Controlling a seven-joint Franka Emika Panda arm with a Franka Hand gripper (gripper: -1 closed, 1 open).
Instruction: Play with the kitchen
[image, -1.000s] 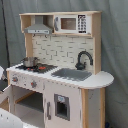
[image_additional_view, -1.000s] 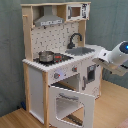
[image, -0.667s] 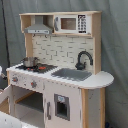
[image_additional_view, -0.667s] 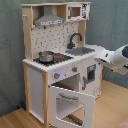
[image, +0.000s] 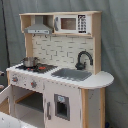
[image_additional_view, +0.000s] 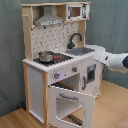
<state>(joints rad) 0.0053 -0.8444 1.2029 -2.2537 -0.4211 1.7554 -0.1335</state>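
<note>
Kitchen (image_additional_view: 57, 60) stands mid-floor before a grey curtain (image_additional_view: 112, 25). Pot (image_additional_view: 46, 56) on the stovetop, left of the sink (image_additional_view: 82, 50) in the second exterior view. Oven door (image_additional_view: 72, 105) hangs open. Arm (image_additional_view: 114, 61) enters from the second exterior view's right beside the counter; gripper state: cannot tell.

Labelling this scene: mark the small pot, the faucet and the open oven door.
small pot (image_additional_view: 46, 56), second exterior view, its metal side.
faucet (image: 83, 59), first exterior view, its black arch.
oven door (image_additional_view: 74, 104), second exterior view, its white frame.

A staged test corner, not a home: grey curtain backdrop (image: 115, 45), wooden floor (image_additional_view: 112, 107), one toy kitchen (image_additional_view: 60, 65).
</note>
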